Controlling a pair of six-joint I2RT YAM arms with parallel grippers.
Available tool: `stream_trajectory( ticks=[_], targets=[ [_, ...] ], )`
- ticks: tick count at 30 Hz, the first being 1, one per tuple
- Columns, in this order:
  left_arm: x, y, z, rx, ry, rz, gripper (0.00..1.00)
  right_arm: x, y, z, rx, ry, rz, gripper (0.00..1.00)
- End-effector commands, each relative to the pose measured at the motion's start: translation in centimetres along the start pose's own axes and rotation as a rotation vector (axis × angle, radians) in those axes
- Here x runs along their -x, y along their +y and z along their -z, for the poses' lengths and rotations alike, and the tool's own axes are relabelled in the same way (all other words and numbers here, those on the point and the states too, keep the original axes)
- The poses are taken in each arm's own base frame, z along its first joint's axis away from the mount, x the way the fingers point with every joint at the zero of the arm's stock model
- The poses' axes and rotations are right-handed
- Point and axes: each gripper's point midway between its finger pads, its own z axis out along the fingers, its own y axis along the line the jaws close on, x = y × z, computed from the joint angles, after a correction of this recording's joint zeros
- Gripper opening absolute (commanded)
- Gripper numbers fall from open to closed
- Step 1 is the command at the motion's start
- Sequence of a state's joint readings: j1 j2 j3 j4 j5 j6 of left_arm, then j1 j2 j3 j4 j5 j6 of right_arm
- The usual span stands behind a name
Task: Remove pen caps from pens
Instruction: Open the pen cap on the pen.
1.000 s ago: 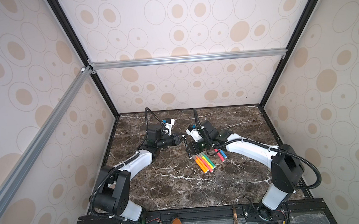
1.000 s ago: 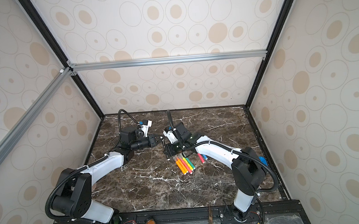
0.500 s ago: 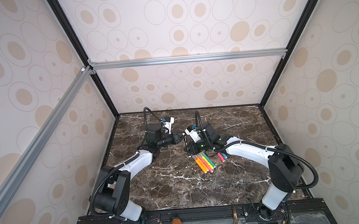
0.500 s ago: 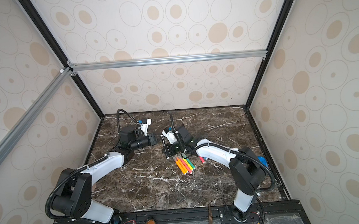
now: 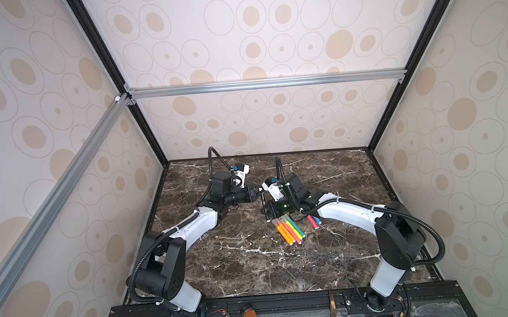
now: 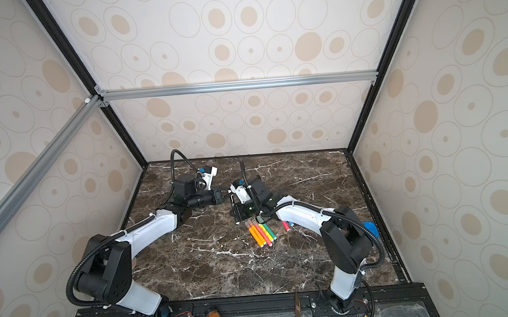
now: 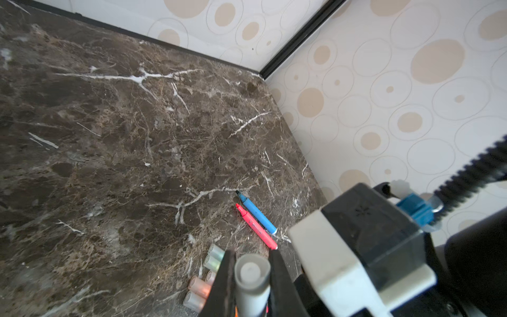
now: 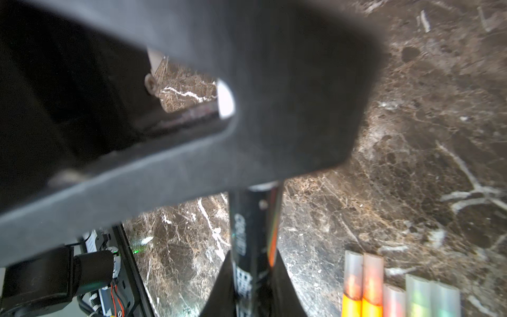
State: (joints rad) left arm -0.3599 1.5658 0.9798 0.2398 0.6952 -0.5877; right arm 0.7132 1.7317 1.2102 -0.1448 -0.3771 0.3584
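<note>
The black pen is held between the two grippers above the middle of the table, a dark brown marble surface crossed by thin white veins. The left gripper is closed narrowly on the grey cap, a stubby matte cylinder with a flat round end, which is pinched between two black tapered fingers. The right gripper is clamped on the pen's glossy black barrel, on which pale lettering is printed. Its jaws stand no wider than the barrel. Whether the cap is seated on the barrel cannot be told, since the joint is hidden by the blurred dark body of the left gripper.

Just beside the right gripper a row of capped pens is laid flat, side by side and touching. Their smooth barrels are orange, yellow and green, and they are closed by frosted caps, which are translucent and tubular. Near that row, the blue pen and the red pen are laid just beside each other, nearly parallel, with their pointed felt tips bare.
</note>
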Motion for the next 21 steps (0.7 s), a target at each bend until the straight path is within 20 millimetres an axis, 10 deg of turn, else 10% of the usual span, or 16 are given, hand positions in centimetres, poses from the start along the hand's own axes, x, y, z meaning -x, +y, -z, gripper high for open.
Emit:
stream_trajectory(
  ticks=[1, 21],
  targets=[
    [3.7, 0.3, 0.3, 0.066, -0.058, -0.092, 0.0, -2.8, -0.4, 0.0, -0.01, 0.07, -0.018, 0.0],
    [17.1, 5.5, 3.4, 0.3, -0.255, -0.15, 0.0, -9.6, 0.3, 0.2, -0.063, 0.223, -0.002, 0.0]
  ],
)
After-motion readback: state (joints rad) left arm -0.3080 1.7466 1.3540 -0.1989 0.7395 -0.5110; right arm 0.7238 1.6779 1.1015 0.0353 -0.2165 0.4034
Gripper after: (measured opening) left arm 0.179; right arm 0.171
